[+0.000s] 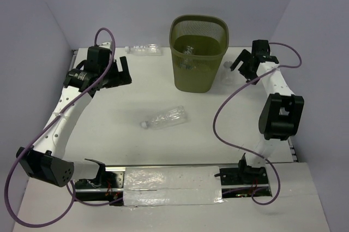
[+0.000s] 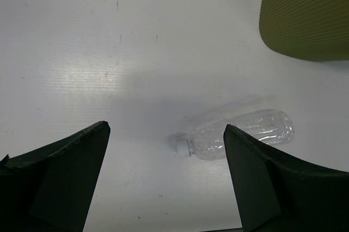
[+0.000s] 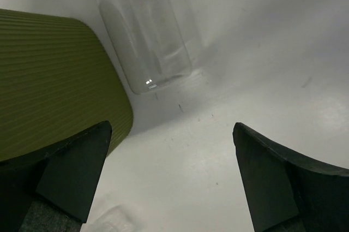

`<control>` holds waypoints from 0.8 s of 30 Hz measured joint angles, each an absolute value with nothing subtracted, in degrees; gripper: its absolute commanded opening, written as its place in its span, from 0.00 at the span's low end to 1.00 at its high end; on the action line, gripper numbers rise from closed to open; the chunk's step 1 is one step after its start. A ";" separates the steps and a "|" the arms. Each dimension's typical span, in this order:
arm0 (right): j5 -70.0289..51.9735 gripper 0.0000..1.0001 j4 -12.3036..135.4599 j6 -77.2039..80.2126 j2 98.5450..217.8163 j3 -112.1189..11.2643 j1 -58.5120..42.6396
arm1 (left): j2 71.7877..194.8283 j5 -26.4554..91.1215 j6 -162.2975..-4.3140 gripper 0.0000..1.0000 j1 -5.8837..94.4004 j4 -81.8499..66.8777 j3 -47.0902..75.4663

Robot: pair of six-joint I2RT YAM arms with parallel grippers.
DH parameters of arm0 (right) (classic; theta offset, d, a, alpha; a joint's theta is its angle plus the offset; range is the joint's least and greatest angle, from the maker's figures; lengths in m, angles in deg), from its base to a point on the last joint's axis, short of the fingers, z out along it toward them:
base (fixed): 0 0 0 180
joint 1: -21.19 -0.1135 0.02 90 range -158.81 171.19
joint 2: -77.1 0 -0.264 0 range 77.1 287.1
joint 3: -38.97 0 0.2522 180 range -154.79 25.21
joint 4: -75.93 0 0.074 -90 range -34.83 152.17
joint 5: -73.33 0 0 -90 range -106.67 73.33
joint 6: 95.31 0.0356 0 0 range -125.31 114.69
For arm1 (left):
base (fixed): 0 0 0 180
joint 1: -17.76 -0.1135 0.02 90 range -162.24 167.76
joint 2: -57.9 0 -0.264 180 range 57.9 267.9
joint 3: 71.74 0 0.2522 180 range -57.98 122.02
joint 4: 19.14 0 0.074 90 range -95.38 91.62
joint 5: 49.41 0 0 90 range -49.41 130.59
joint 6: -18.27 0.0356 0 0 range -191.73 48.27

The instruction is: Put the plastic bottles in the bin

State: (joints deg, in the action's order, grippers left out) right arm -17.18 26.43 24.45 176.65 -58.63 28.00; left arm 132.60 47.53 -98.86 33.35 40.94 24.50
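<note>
The olive-green mesh bin (image 1: 199, 76) stands at the back middle of the table, with a clear bottle (image 1: 189, 52) inside it. One clear plastic bottle (image 1: 165, 118) lies on its side mid-table; it also shows in the left wrist view (image 2: 256, 128), cap to the left. Another bottle (image 1: 143, 49) lies by the back wall. A third (image 1: 226, 73) sits right of the bin, seen in the right wrist view (image 3: 144, 30). My left gripper (image 1: 126, 72) (image 2: 166, 128) is open and empty, left of the bin. My right gripper (image 1: 241, 64) (image 3: 172, 125) is open and empty, right of the bin.
White walls close the table at the back and on both sides. The bin's wall shows in the left wrist view (image 2: 308, 13) and in the right wrist view (image 3: 54, 79). Purple cables loop off both arms. A crinkly clear item (image 3: 109, 224) shows at the right wrist view's bottom edge.
</note>
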 measured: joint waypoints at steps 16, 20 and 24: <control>-11.22 1.00 26.84 22.00 196.67 -73.88 28.20 | 132.62 51.18 -98.88 0.99 33.35 42.28 27.45; -9.90 1.00 27.30 21.78 200.38 -75.41 28.22 | 132.64 51.25 -99.04 0.99 33.35 42.54 27.56; -8.77 0.95 27.48 21.54 202.39 -75.41 28.22 | 132.66 51.27 -99.19 0.99 33.35 43.11 27.56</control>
